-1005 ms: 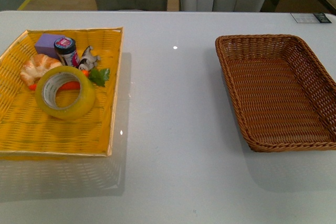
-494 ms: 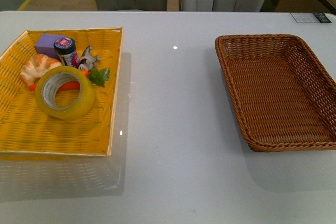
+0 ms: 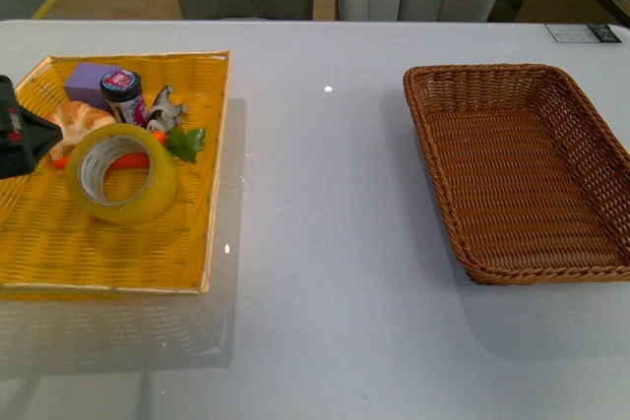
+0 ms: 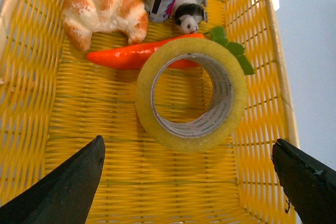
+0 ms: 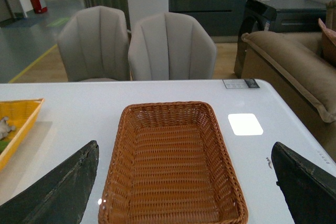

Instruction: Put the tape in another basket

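Two woven containers stand well apart on a white table: a flat yellow tray on the left and a dark brown wicker basket with raised sloping sides on the right. The tape, a wide roll of translucent yellow film on a white core printed in green, lies in the yellow tray, tilted, with its open core facing up and toward the left. Its far edge rests over an orange toy carrot, part of which shows through the core. The carrot's green leaves stick out beside the roll.

Behind the tape, in the tray's far part, are a croissant, a purple block, a small dark-lidded can and a grey-and-white animal figure. The brown basket holds nothing.

The left gripper enters the front view at the left edge, above the tray and just beside the croissant. In its wrist view the two dark fingers are spread wide, with the tape lying between and just beyond their tips, apart from both.

The right gripper does not appear in the front view. Its wrist view shows its fingers also spread wide and gripping nothing, looking down at the brown basket, with two grey chairs beyond the table's far edge.
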Motion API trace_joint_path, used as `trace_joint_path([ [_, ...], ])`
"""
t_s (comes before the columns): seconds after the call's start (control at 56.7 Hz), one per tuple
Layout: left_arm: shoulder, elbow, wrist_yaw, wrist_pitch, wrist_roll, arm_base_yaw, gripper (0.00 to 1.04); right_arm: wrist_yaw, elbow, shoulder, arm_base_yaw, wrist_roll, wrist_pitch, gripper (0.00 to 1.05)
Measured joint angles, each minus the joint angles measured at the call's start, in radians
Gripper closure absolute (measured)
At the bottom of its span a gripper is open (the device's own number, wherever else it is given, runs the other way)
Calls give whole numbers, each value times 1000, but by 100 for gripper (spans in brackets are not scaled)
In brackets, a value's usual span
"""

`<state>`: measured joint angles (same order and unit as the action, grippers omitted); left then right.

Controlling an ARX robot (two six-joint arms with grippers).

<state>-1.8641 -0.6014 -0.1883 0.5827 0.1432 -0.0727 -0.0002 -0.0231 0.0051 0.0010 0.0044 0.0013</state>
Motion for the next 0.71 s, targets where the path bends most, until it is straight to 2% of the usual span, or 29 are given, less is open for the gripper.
trace_joint_path([
  [0.317, -285, -179, 32, -5, 33, -2, 9, 0, 0, 0, 0, 0, 0, 9],
  [0.705, -448, -330, 44, -35, 98, -2, 9, 0, 0, 0, 0, 0, 0, 9],
])
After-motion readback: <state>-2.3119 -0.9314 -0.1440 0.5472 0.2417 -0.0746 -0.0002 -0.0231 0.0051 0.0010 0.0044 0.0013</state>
